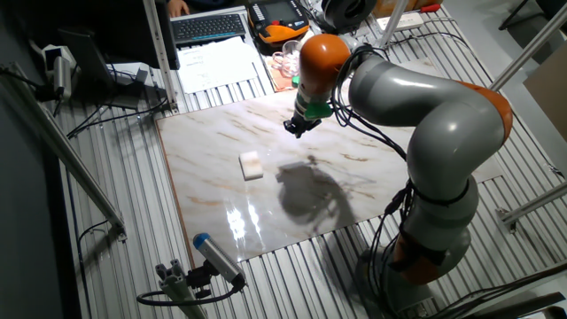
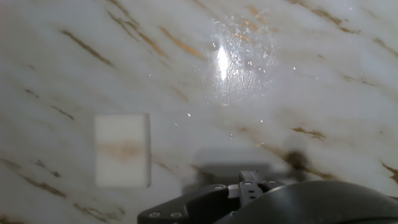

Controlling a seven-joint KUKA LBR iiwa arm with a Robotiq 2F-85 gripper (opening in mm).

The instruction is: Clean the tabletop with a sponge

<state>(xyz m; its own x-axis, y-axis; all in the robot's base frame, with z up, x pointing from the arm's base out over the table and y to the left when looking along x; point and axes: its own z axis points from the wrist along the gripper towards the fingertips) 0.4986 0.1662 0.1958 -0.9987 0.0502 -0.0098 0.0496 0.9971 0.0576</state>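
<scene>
Sponge lies flat on the marble worktop, left of centre, nothing touching it — a faint brown smear shows on its top in the hand view. Hand hangs above the far part of the slab, well apart from sponge. Fingers shut together.

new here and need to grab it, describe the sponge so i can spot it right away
Find the glossy marble tabletop on the ribbed grey surface. Left of its middle lies the sponge, apart from the raised tool: a small cream-white block with a faint brown smear on top, the only loose object on the slab.
</scene>
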